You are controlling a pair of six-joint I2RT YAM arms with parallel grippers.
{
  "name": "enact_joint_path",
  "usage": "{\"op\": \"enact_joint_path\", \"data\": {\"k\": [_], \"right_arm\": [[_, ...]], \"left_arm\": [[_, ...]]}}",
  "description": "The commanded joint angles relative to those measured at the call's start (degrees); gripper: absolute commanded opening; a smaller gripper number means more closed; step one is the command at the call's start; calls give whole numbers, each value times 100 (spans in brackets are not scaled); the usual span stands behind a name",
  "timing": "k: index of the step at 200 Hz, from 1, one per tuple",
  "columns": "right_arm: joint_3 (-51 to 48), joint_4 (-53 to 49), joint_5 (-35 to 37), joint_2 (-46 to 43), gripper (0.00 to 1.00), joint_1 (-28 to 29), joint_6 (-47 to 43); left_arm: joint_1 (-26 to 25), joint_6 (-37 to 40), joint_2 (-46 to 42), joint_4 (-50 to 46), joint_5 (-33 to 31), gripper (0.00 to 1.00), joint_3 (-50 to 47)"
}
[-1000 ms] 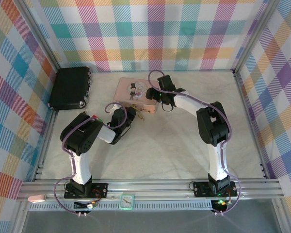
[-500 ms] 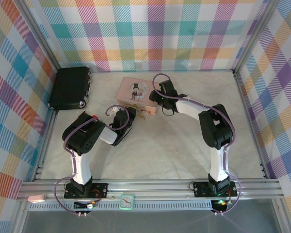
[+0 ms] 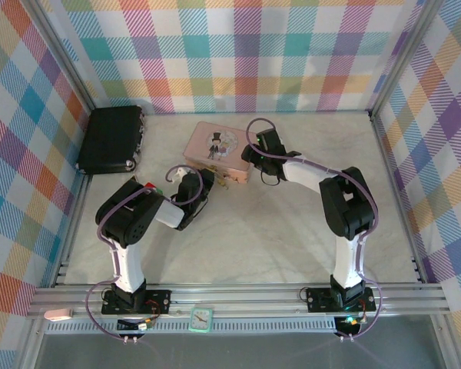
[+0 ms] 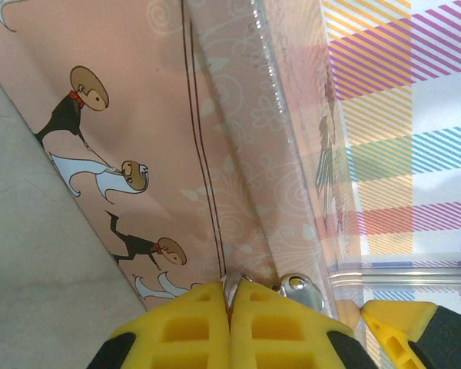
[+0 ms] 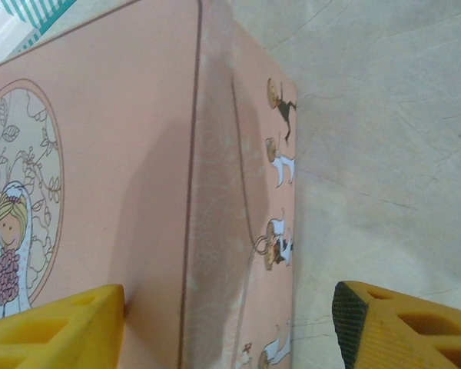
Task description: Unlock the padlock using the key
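Note:
My left gripper (image 4: 230, 288) is shut on the key (image 4: 232, 283), a thin silver sliver poking out between the yellow fingertips against the front wall of the pink tin (image 4: 215, 154). A rounded silvery metal piece (image 4: 298, 287) sits just right of the tips. From above, the left gripper (image 3: 206, 183) reaches toward the small brass padlock (image 3: 228, 181) at the tin's front side. My right gripper (image 5: 230, 307) is open astride the tin's corner (image 5: 215, 200), one finger over the lid and the other over the table. In the top view the right gripper (image 3: 250, 157) is at the tin's right end.
A black case (image 3: 111, 140) lies at the back left by the wall. Checked walls close the table (image 3: 292, 223) on three sides. The pink tin (image 3: 213, 146) stands mid-table toward the back, between both arms.
The right gripper has shifted slightly right along the tin's end and its jaws have narrowed a little. The left gripper stays shut on the key, close to the tin's front.

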Motion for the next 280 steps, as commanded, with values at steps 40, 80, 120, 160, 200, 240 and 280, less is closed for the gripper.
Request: {"op": "enact_joint_path", "data": {"k": [40, 80, 120, 160, 200, 240, 280], "right_arm": [[-174, -604, 391, 11, 69, -287, -71], [-165, -480, 234, -47, 68, -285, -154], [-129, -623, 347, -82, 68, -336, -344], [-38, -636, 295, -125, 67, -463, -540], [-4, -569, 122, -197, 67, -516, -627], [-319, -215, -279, -733, 74, -516, -1010], [-472, -396, -842, -1175, 80, -516, -1621]], "left_arm": [[261, 821, -754, -1377, -942, 0, -95], [261, 667, -567, -934, -654, 0, -84], [292, 656, -785, -959, -850, 0, -244], [340, 626, -1356, -1515, -1227, 0, -452], [326, 732, -1522, -1326, -1172, 0, -536], [253, 1112, -1304, -944, -386, 0, -304], [184, 1709, -2233, -2057, -600, 0, -382]]}}
